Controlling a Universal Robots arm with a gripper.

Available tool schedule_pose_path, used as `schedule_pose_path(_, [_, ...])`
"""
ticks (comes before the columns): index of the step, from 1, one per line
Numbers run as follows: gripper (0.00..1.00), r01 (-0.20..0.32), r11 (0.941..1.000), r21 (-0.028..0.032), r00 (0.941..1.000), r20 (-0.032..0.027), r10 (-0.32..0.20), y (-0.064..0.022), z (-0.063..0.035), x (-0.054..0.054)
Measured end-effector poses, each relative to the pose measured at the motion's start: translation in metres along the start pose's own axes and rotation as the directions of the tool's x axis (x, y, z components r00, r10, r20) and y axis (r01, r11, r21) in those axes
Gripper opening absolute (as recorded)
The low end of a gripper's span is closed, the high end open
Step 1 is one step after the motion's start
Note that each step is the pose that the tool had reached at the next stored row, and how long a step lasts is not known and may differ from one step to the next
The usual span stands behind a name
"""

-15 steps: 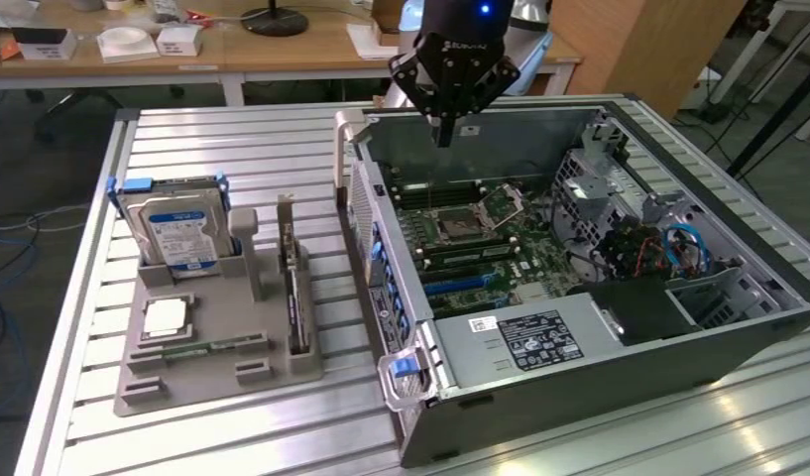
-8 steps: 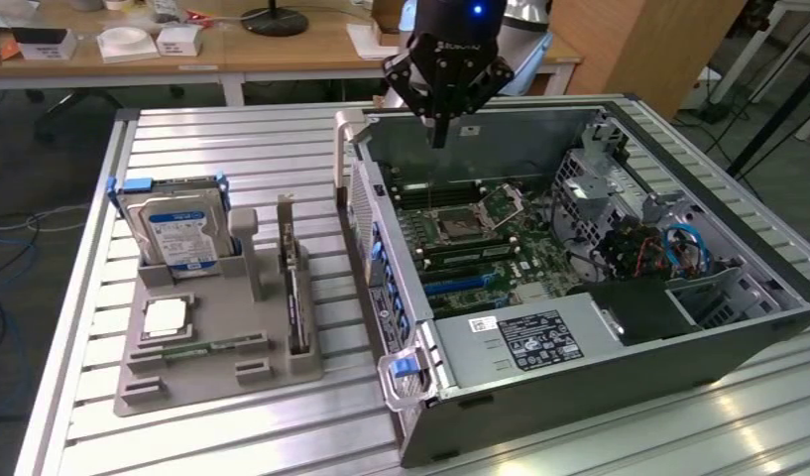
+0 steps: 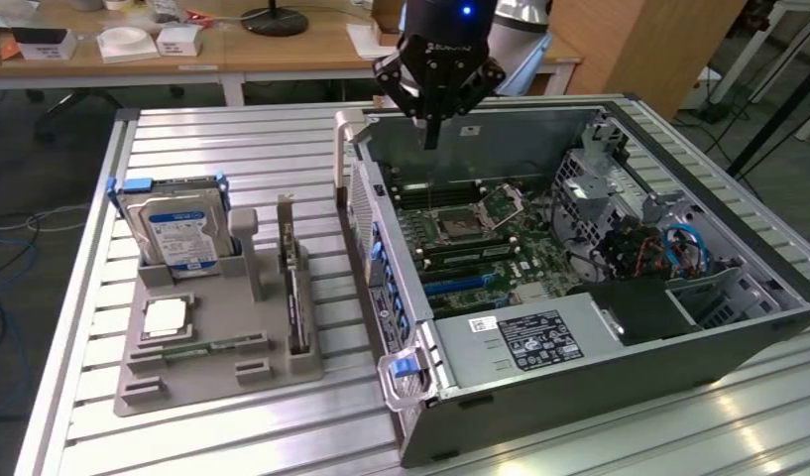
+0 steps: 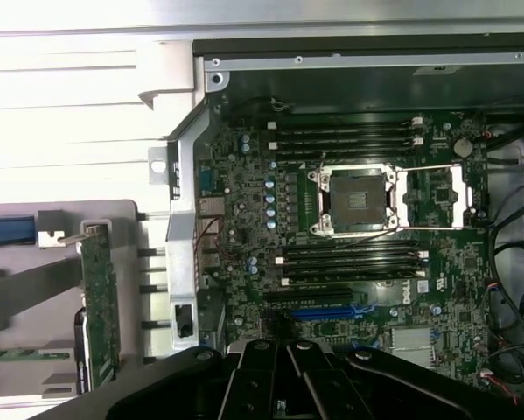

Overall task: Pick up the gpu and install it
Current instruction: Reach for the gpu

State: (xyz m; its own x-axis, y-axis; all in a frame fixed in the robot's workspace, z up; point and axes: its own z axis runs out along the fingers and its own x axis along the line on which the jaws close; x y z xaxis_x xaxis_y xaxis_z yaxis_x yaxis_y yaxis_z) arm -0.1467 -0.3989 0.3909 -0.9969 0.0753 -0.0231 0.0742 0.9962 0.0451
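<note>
Grey plastic tray (image 3: 219, 382) on the slatted table (image 3: 219, 149) holds the gpu (image 3: 293, 297). The card stands on its long edge in a slot on the tray's side nearest the PC case (image 3: 761, 297), w/ the silvery bracket at the far end. In the wrist view the gpu (image 4: 100, 297) reads as a narrow green board seen edge-on. The hard drive (image 3: 179, 233) sits upright in the same tray, a couple of slots over, apart from the card.

The gripper (image 3: 431, 139) hangs above the case's far rim, over the open motherboard (image 3: 484, 238) and well apart from the gpu. Its fingers look drawn together to a point, w/ nothing between them. From the wrist view the gripper (image 4: 283, 385) looks down on the board, incl. the empty CPU socket (image 4: 358, 199) and a blue slot (image 4: 327, 311). So no pick made yet, and nothing is seated in that slot.

Handling, as a judgement: the card is prob. light and stiff but thin, and fragile on its faces (small parts, solder joints). Its top edge stands free above the tray, so a pinch across the board's thickness near mid-length looks the safest hold, balanced and clear of the bracket. Bare PCB is fairly slick, so a firm grip matters, and any tilt could bind it in the slot.
</note>
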Motion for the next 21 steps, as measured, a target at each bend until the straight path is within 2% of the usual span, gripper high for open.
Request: schedule_pose_path(21, [0.11,0.000,1.0000,0.0002,1.0000,-0.0016,0.000,-0.0031,0.0036,0.039])
